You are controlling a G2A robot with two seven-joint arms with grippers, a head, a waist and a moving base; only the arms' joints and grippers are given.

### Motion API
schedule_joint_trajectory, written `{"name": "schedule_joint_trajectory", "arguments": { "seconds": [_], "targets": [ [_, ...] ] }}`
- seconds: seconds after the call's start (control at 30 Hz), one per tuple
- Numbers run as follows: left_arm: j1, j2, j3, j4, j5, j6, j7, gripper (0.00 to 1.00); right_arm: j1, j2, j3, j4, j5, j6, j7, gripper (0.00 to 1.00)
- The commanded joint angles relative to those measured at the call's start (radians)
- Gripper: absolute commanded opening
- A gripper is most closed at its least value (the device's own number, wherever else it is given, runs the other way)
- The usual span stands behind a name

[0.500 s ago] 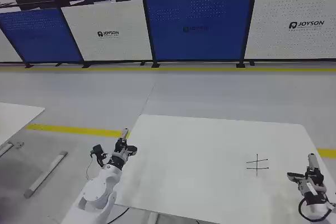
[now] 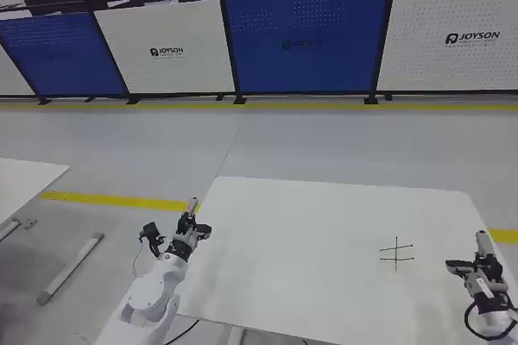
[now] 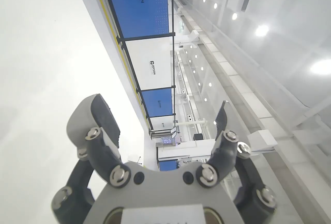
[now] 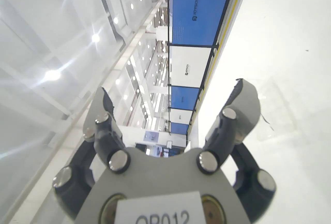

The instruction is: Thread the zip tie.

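Thin black zip ties (image 2: 396, 253) lie crossed on the white table (image 2: 311, 250), toward its right side. My right gripper (image 2: 480, 239) stands at the table's right edge, a short way right of the ties and pointing to the far side. It is open (image 4: 173, 98) with nothing between its fingers. A short black line (image 4: 266, 120) shows on the table beside one finger. My left gripper (image 2: 192, 205) is at the table's left edge, far from the ties. It is also open (image 3: 163, 116) and holds nothing.
Blue and white partition panels (image 2: 302, 47) stand across the floor behind the table. Another white table (image 2: 17, 181) sits off to the left. A grey bar (image 2: 69, 267) lies on the floor at the left.
The right arm has shifted slightly to the right and toward the far side. The left arm and the zip ties have not moved.
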Motion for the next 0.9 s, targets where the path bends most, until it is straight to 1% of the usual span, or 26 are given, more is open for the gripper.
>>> {"name": "schedule_joint_trajectory", "arguments": {
  "seconds": [0.0, 0.03, 0.1, 0.17, 0.2, 0.23, 0.67, 0.7, 0.73, 0.77, 0.8, 0.87],
  "targets": [
    [0.000, 0.000, 0.000, 0.000, 0.000, 0.000, 0.000, 1.00, 0.003, 0.004, 0.025, 0.000, 0.008, 0.011, 0.088, 1.00],
    [0.000, 0.000, 0.000, 0.000, 0.000, 0.000, 0.000, 1.00, 0.007, 0.008, 0.037, -0.001, -0.003, 0.020, 0.137, 1.00],
    [0.000, 0.000, 0.000, 0.000, 0.000, 0.000, 0.000, 1.00, 0.015, 0.013, 0.053, 0.001, -0.016, 0.035, 0.192, 1.00],
    [0.000, 0.000, 0.000, 0.000, 0.000, 0.000, 0.000, 1.00, 0.032, 0.021, 0.062, 0.006, -0.059, 0.058, 0.278, 1.00],
    [0.000, 0.000, 0.000, 0.000, 0.000, 0.000, 0.000, 1.00, 0.043, 0.024, 0.065, 0.014, -0.079, 0.068, 0.302, 1.00],
    [0.000, 0.000, 0.000, 0.000, 0.000, 0.000, 0.000, 1.00, 0.051, 0.025, 0.066, 0.020, -0.090, 0.072, 0.311, 1.00],
    [0.000, 0.000, 0.000, 0.000, 0.000, 0.000, 0.000, 1.00, 0.051, 0.025, 0.066, 0.020, -0.090, 0.072, 0.311, 1.00],
    [0.000, 0.000, 0.000, 0.000, 0.000, 0.000, 0.000, 1.00, 0.053, 0.026, 0.060, 0.016, -0.084, 0.072, 0.336, 1.00],
    [0.000, 0.000, 0.000, 0.000, 0.000, 0.000, 0.000, 1.00, 0.064, 0.029, 0.063, 0.024, -0.070, 0.071, 0.400, 1.00],
    [0.000, 0.000, 0.000, 0.000, 0.000, 0.000, 0.000, 1.00, 0.078, 0.034, 0.078, 0.035, -0.080, 0.070, 0.436, 1.00],
    [0.000, 0.000, 0.000, 0.000, 0.000, 0.000, 0.000, 1.00, 0.093, 0.038, 0.089, 0.041, -0.100, 0.072, 0.457, 1.00],
    [0.000, 0.000, 0.000, 0.000, 0.000, 0.000, 0.000, 1.00, 0.119, 0.044, 0.076, 0.034, -0.176, 0.070, 0.497, 1.00]
  ]
}}
